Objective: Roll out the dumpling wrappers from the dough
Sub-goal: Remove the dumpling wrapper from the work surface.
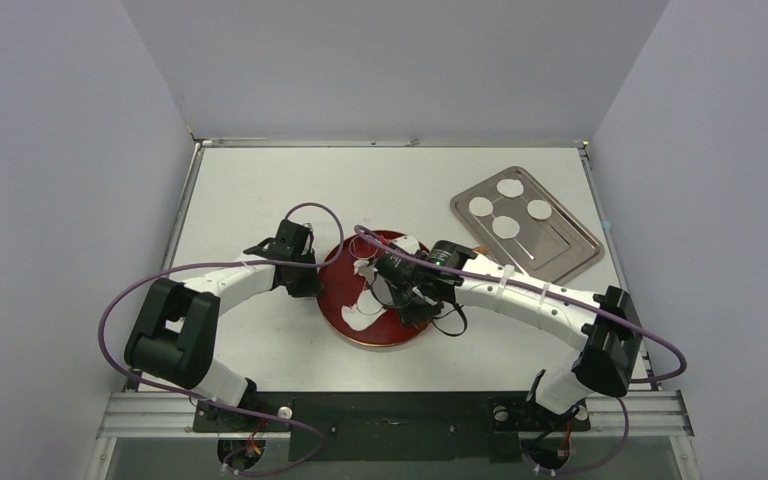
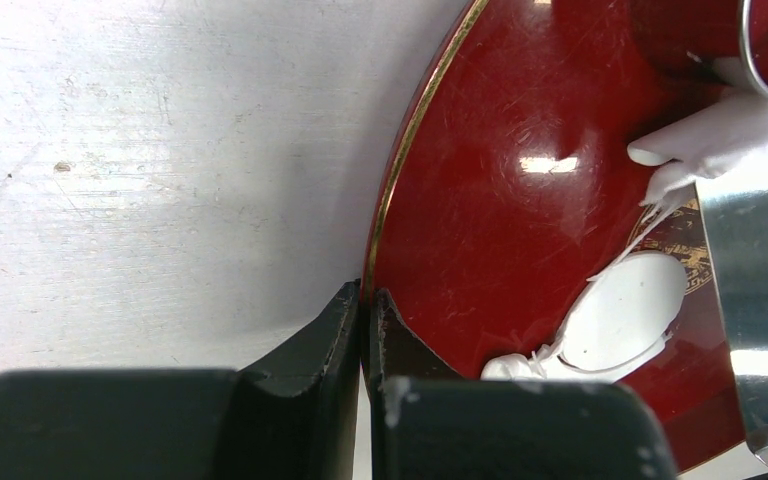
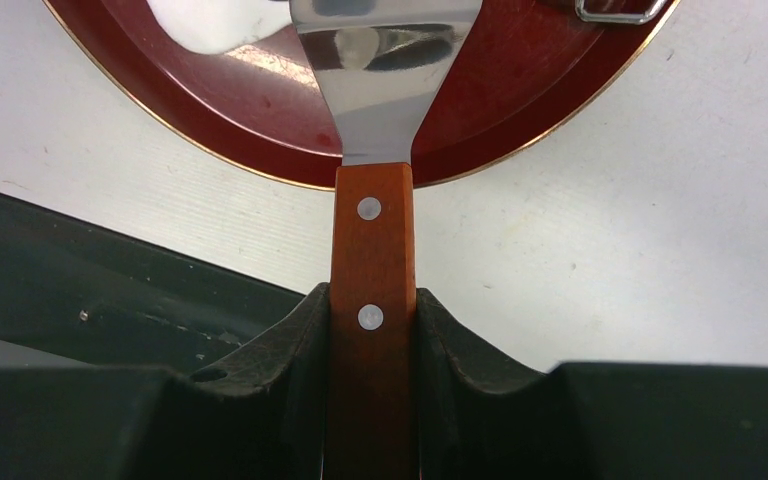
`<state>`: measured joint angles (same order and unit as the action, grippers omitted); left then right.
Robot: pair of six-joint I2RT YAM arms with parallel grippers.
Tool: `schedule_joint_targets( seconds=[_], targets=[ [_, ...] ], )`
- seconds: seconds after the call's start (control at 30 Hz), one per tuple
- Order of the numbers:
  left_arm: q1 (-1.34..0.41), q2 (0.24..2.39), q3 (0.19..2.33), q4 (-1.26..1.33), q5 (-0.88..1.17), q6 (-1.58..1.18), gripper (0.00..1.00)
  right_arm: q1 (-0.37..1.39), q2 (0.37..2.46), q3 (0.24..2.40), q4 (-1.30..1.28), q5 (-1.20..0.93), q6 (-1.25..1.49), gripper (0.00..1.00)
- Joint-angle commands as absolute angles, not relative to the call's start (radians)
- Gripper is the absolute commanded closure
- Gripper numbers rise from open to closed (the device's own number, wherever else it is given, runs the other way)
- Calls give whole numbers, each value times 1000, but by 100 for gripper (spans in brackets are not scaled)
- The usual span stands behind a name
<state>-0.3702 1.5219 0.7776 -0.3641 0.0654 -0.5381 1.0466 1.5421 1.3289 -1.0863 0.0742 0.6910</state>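
Right wrist view: my right gripper (image 3: 372, 300) is clamped partway closed on the spatula (image 3: 372, 230) by its wooden handle, the blade reaching toward twelve o'clock over the red plate (image 3: 210, 140). My left gripper (image 2: 365, 320), fully closed, rests at the rim. The dough (image 2: 705, 140) at its two o'clock seems stuck to the blade, so lifting could tear the wrapper (image 2: 625, 315) at three.
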Motion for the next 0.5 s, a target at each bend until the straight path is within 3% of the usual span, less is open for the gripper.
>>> schedule_joint_targets(
  seconds=[0.0, 0.47],
  targets=[
    [-362, 1492, 773, -360, 66, -514, 100, 1037, 1559, 1407, -1024, 101, 678, 100],
    [-361, 1483, 768, -352, 72, -516, 100, 1064, 1690, 1579, -993, 52, 655, 100]
  ],
)
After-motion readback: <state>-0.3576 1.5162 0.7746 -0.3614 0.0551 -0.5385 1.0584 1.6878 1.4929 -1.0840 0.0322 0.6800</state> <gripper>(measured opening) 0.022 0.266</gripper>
